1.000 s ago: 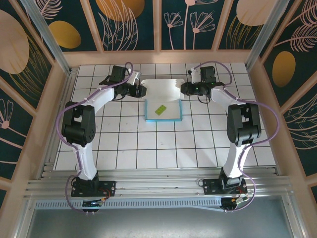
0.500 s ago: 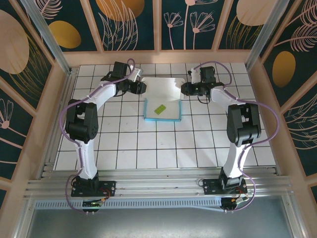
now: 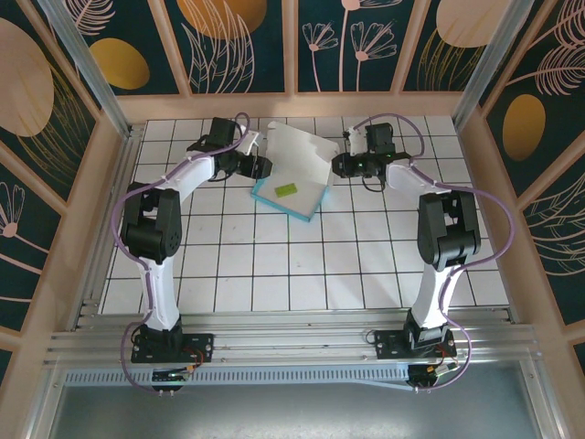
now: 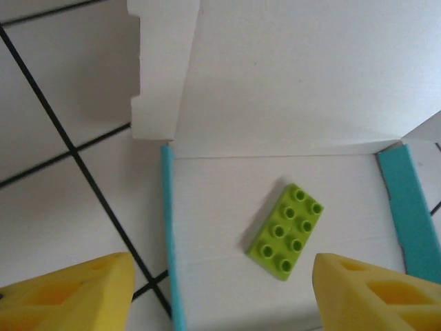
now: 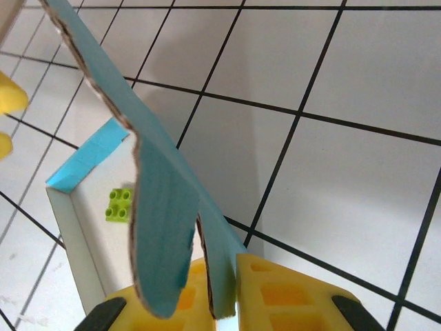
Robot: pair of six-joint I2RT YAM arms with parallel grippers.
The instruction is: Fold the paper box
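Both arms reach to the far side of the counter (image 3: 228, 274), elbows bent outward; the left gripper (image 3: 262, 167), just left of the green brick (image 3: 285, 189), holds its jaws wide apart and grips nothing; the right gripper (image 3: 338, 165), right of the brick, is pinched on the raised flap of the paper box (image 3: 294, 154). The brick lies in the box's white tray; the box sits askew to the tile lines, long axis running far-left to near-right; the flap rises beyond the brick, white face toward it.

The paper box (image 3: 297, 155), flap raised, blocks the far middle; near tiles (image 3: 302, 274) lie open.
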